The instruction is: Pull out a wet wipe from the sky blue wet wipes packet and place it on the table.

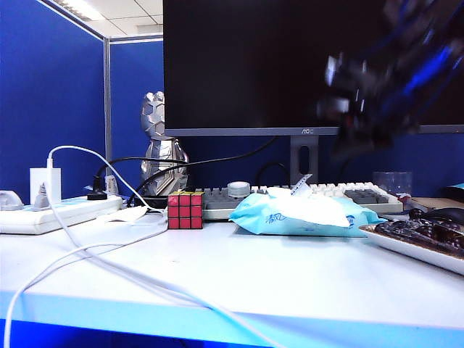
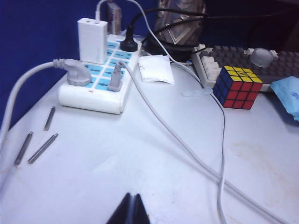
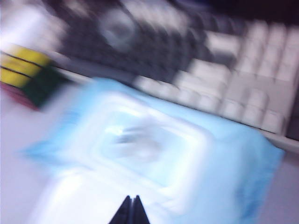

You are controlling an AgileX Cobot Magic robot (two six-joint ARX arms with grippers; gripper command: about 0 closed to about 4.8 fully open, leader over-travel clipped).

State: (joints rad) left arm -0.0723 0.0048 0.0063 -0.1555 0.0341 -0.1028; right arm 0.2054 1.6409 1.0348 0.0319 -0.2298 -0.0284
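Observation:
The sky blue wet wipes packet [image 1: 290,217] lies on the white table [image 1: 290,283] in front of the keyboard, white top flap upward. The wet wipe is hidden. My right gripper [image 1: 341,109] is a motion-blurred shape high above the packet's right part in the exterior view. In the right wrist view its tips [image 3: 131,198] are shut and empty, hovering over the packet's flap [image 3: 140,144]. My left gripper [image 2: 132,197] is shut with nothing in it, above bare table far left of the packet's corner [image 2: 288,95]. It does not show in the exterior view.
A Rubik's cube [image 1: 185,209] stands left of the packet. A keyboard [image 1: 362,194] and monitor [image 1: 254,65] are behind. A power strip [image 2: 100,79] with white cables [image 1: 109,254] fills the left, with a paper scrap [image 2: 155,69] and metal rods [image 2: 42,147]. A tray [image 1: 406,243] sits right.

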